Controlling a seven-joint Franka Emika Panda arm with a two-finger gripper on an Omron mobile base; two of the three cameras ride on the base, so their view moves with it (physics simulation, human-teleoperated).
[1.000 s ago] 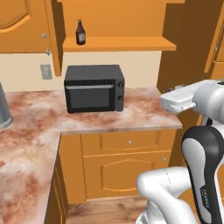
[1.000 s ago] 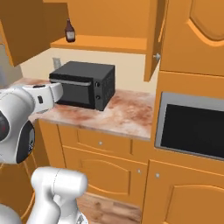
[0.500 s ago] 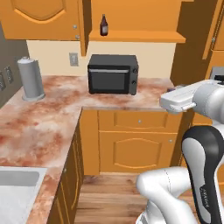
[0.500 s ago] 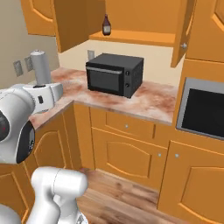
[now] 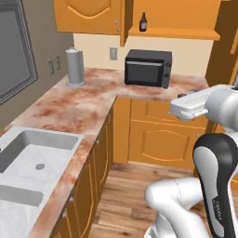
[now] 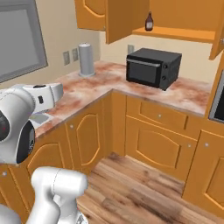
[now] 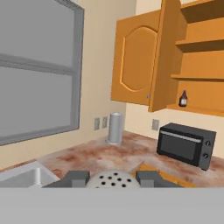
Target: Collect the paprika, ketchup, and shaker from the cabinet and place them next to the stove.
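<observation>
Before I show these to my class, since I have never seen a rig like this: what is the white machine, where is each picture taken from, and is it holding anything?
It is a white robot arm on a driving base, in a computer-rendered kitchen. Two pictures come from cameras on the base, behind the arm to its left and right. The third looks out from the hand itself.

In the hand view the gripper is shut on the shaker, whose rounded, holed top sits between the two dark fingertips.

On the counter stand a black microwave and a tall grey cylinder. A sink lies nearer the camera. Above the microwave, the orange cabinet is open, with the ketchup on its shelf.
</observation>
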